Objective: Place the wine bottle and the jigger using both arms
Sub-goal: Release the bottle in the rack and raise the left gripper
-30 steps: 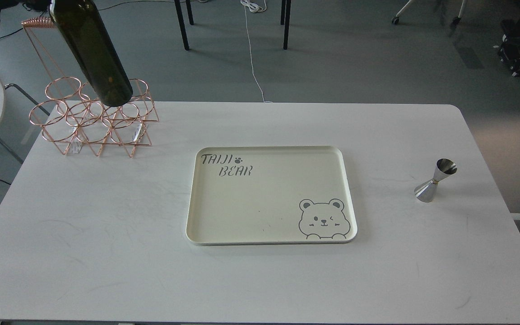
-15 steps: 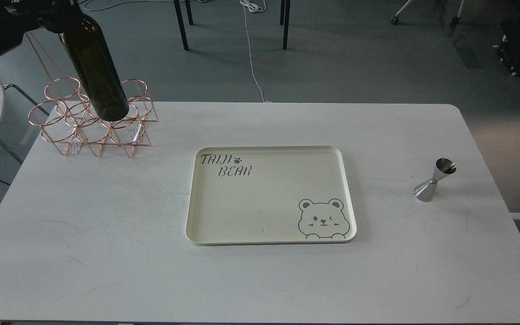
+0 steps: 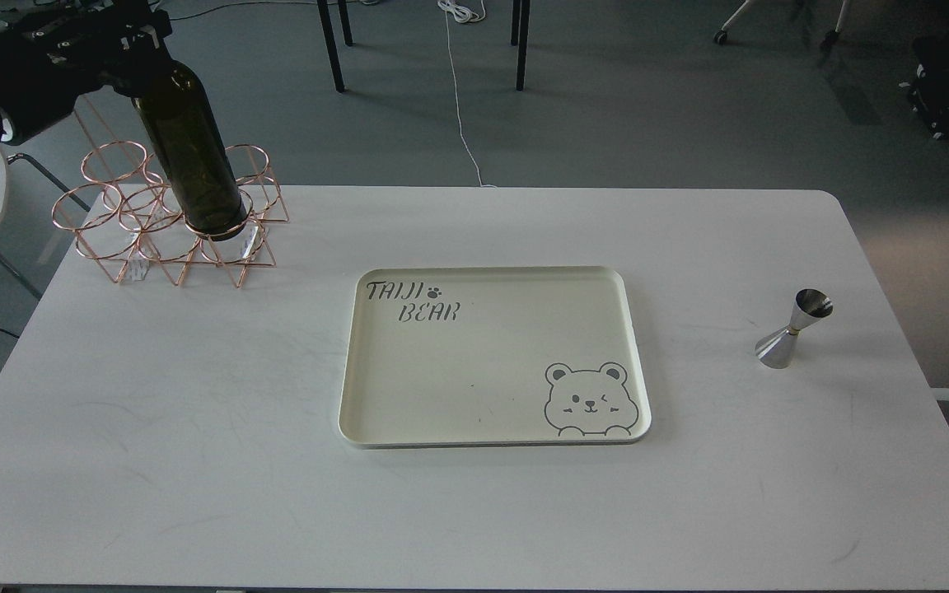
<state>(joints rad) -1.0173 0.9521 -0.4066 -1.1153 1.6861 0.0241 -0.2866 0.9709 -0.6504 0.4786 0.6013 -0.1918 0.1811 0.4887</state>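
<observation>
Nearest the viewer, a wide stretch of the white rectangular tabletop is seen bare, and beyond it, well to the right of the left tool and nearer than it, a cream rounded-corner tray printed with a bear and lettering is found lying flat with nothing on it. Far off to the right of that tool, near the tabletop's right edge, the small shiny steel hourglass-shaped jigger is seen standing upright and untouched; a black cable loop of the right arm is shown at the right border, and the right tool is in view at the top-right corner. Further back, at the far left corner, a copper-coloured wire rack of rings is placed, and the tall dark olive-green glass wine bottle is held directly beneath the left tool, which is closed around the bottle's neck. Compared with a second ago, the bottle has been lowered and brought closer to upright: its base, earlier hanging above the rings, is now seated in the mouth of one of the front rings, though whether it has reached the bottom cannot be told. From this it is judged that the bottle's placement is almost finished, with only the last of the descent and the release outstanding, while the jigger's share of the task has not yet been begun.
</observation>
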